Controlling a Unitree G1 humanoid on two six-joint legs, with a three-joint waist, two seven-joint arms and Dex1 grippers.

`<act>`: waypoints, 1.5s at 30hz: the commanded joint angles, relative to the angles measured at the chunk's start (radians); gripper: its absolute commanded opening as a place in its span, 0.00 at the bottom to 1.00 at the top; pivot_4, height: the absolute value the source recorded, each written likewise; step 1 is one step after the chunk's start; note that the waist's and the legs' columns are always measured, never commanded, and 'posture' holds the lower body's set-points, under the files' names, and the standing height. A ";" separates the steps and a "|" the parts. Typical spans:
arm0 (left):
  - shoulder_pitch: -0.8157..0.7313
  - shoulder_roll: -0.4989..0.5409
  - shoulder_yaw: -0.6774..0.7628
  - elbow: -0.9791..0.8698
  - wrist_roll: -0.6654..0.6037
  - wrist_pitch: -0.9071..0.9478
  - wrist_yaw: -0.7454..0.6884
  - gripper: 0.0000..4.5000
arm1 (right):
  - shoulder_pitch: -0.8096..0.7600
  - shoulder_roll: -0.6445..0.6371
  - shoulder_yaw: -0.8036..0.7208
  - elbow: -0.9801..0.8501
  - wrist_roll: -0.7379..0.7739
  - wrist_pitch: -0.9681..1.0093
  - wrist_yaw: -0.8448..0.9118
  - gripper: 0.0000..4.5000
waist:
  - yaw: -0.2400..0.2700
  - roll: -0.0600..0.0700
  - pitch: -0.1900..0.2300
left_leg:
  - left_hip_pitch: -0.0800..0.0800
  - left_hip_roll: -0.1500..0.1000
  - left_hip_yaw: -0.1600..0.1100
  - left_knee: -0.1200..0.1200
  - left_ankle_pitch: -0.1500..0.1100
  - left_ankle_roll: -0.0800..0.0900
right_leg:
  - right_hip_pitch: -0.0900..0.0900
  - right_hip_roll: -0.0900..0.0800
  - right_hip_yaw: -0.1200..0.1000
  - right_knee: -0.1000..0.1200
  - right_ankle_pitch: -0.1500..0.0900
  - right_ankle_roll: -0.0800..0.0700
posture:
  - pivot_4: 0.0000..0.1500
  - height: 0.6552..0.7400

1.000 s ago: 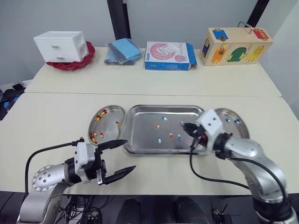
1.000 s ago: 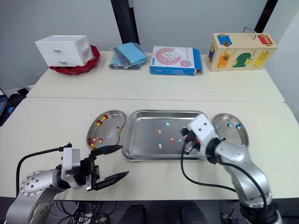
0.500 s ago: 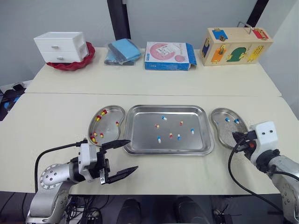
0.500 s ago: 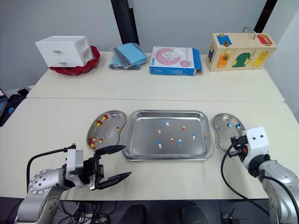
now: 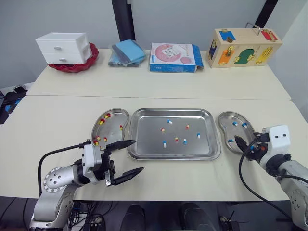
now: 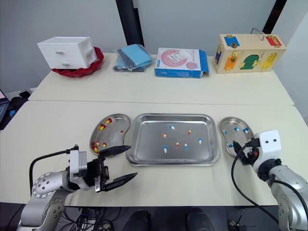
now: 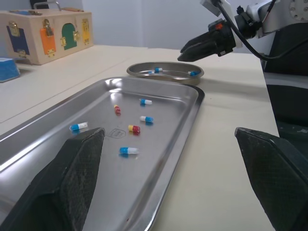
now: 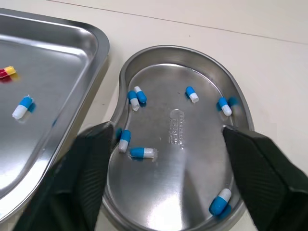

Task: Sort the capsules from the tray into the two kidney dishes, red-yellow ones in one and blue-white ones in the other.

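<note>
The steel tray [image 5: 144, 144] lies mid-table and holds several loose capsules, both blue-white capsules [image 5: 164, 143] and red-yellow capsules [image 5: 176, 140]. Left of it, a kidney dish [image 5: 113, 131] holds several red-yellow capsules [image 5: 101, 121]. The kidney dish [image 8: 207, 149] on the right holds several blue-white capsules [image 8: 142, 152]. My right gripper [image 5: 244, 146] hovers open over that dish's near end, fingers [image 8: 91, 168] spread wide with nothing between them. My left gripper [image 5: 138, 155] stands open near the table's front edge, by the tray's near-left corner, and is empty.
On the far table stand a white drawer box [image 5: 62, 48] on a red dish, a blue packet [image 5: 126, 52], a pink-and-blue carton [image 5: 174, 57] and a wooden latch box [image 5: 243, 47]. Black cables loop from both wrists. Bare tabletop lies in front of the tray.
My right gripper left the tray's right side, swung out over the right kidney dish, then opened there. The left arm has edged slightly forward, still open.
</note>
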 commanded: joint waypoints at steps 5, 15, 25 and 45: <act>0.019 0.043 0.046 -0.069 0.004 0.089 0.115 1.00 | 0.124 -0.097 0.025 -0.008 -0.007 -0.362 0.197 0.99 | 0.001 0.000 0.000 | 0.000 0.000 0.000 0.000 0.000 0.000 | 0.000 0.000 0.000 0.000 0.000 0.000 | 1.00 1.00; 0.334 0.180 0.295 -0.178 0.023 0.312 0.248 1.00 | 0.297 -0.319 -0.048 0.077 0.096 -0.576 0.571 0.99 | 0.003 -0.001 0.001 | 0.002 0.000 0.001 0.001 0.000 0.000 | 0.003 0.000 0.001 -0.001 0.000 0.001 | 1.00 1.00; 0.448 0.198 0.468 0.027 0.043 0.265 0.151 1.00 | 0.348 -0.432 -0.090 0.172 0.154 -0.579 0.734 0.99 | 0.005 -0.002 0.001 | 0.002 0.000 0.001 0.000 0.000 0.000 | 0.003 0.000 0.001 -0.005 -0.001 0.001 | 1.00 1.00; 0.269 0.157 0.183 -0.197 0.032 0.312 0.147 1.00 | 0.307 -0.360 0.078 -0.140 0.246 -0.378 0.517 0.99 | 0.017 -0.002 0.000 | 0.001 0.000 0.001 0.001 0.000 0.000 | 0.004 0.000 0.001 -0.006 0.000 0.002 | 1.00 1.00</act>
